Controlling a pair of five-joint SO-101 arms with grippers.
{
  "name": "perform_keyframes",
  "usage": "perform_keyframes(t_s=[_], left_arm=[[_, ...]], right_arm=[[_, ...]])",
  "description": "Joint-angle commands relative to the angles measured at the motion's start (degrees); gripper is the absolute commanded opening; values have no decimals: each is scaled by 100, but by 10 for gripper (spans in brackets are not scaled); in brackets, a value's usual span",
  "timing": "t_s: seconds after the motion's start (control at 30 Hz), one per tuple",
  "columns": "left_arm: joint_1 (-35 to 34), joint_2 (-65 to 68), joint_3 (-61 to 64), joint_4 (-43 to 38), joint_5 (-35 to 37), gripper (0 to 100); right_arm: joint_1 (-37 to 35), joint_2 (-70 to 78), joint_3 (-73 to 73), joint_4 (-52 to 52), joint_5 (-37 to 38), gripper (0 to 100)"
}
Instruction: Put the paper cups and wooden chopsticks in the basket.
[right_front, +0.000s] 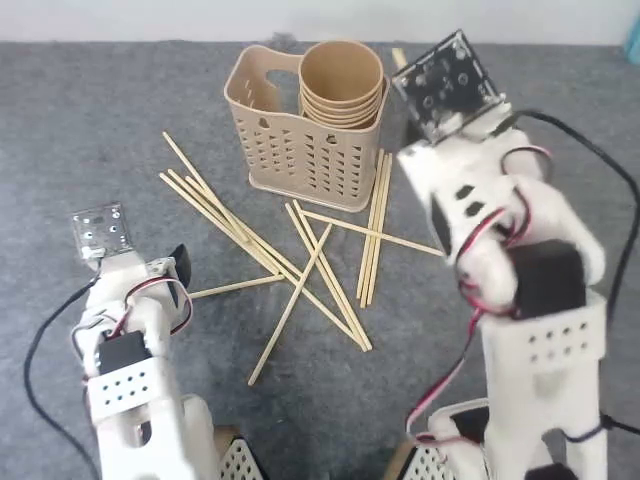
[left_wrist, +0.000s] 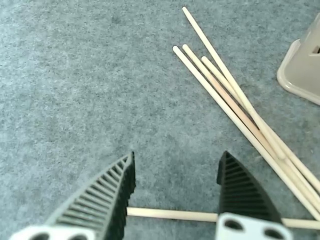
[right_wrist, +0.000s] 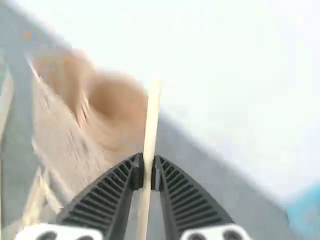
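Many chopsticks lie scattered on the grey mat in the high view, on the near side of the basket. The cups are stacked inside its right part. The right arm stands high at the right side of the basket, and a stick tip shows just beyond it. The left claw is low at the near left, with one loose stick close to it.

In the left wrist view the left claw has its jaws wide apart and holds nothing. The loose stick lies across the mat under the jaws. Four sticks lie together farther off, and a corner of the basket is beyond them.

In the right wrist view the right claw is clamped on one held stick, and a long part of it points out ahead. The basket and cups appear blurred just beside that stick.

I judge the step in hand is to drop this stick into the basket. To do it well, the arm should bring the stick over the free left part, not over the cups. It should turn the stick nearly upright and lower its end below the rim before the jaws part. If it is released too high or tilted, it may bounce out or knock the cups, so a slow wrist turn seems safer
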Motion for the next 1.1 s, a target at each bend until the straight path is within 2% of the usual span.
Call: perform_keyframes(t_s=[0.0, 0.23, 0.4, 0.53, 0.83, 0.93, 1.07], left_arm=[[-18, -123, -22, -123, -35, 256], [-18, -123, -22, -123, -35, 256], [-18, -123, -22, -123, -35, 256], [-18, -123, -22, -132, -35, 256], [-18, -123, -22, -141, -35, 256], [-18, -123, -22, -264, -35, 256], [-18, -123, -22, -290, -35, 256]], right_arm=[[-505, -277, -299, -1262, -589, 7], [-1270, 119, -290, -3284, -1899, 7], [-1314, 1121, -404, -4277, -1969, 7], [-1314, 2088, -1064, -4892, -1969, 7], [-1262, 4708, -3745, -5156, -1969, 7], [-1200, 5262, -4079, -5077, -1996, 7], [-1165, 5481, -4070, -4462, -2004, 7]])
